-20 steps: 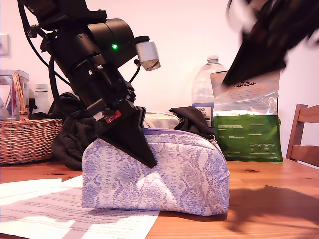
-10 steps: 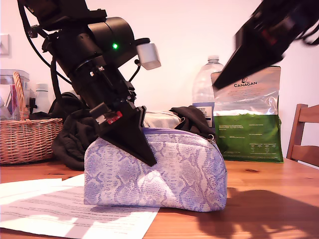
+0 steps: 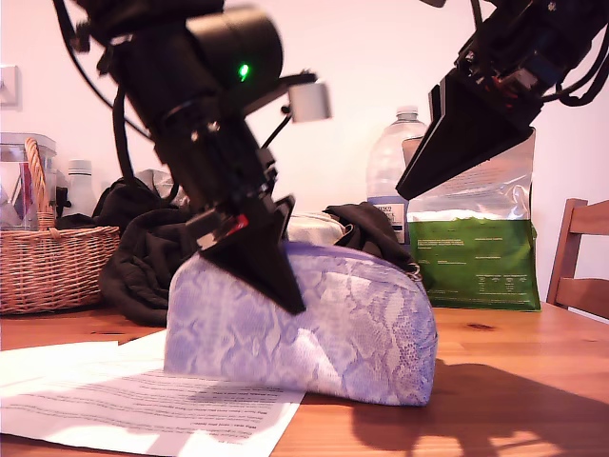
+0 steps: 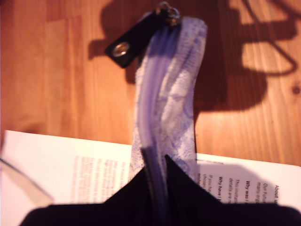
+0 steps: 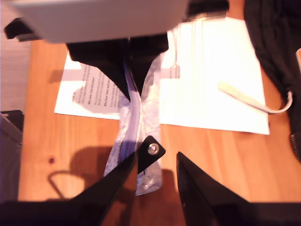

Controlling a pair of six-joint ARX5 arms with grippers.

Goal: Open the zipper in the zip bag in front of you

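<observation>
The zip bag, a lilac-and-white snakeskin pouch, stands on the wooden table, partly on paper, and leans a little. My first gripper is shut on its top edge towards the exterior view's left; in the first wrist view the fingers pinch the ridge with the purple zipper running between them. The dark pull tab hangs at the bag's far end, at the exterior view's right. My second gripper hovers open above that end, with the pull tab showing between its spread fingers, apart from them.
Printed sheets of paper lie under the bag's near end. Behind it are a wicker basket, black clothing, a water bottle and a green-and-silver Canagan bag. A wooden chair stands at the exterior view's right edge.
My first arm has shifted towards the exterior view's right, dragging and tilting the bag with it. My second gripper has come down slightly and steadied above the pull-tab end.
</observation>
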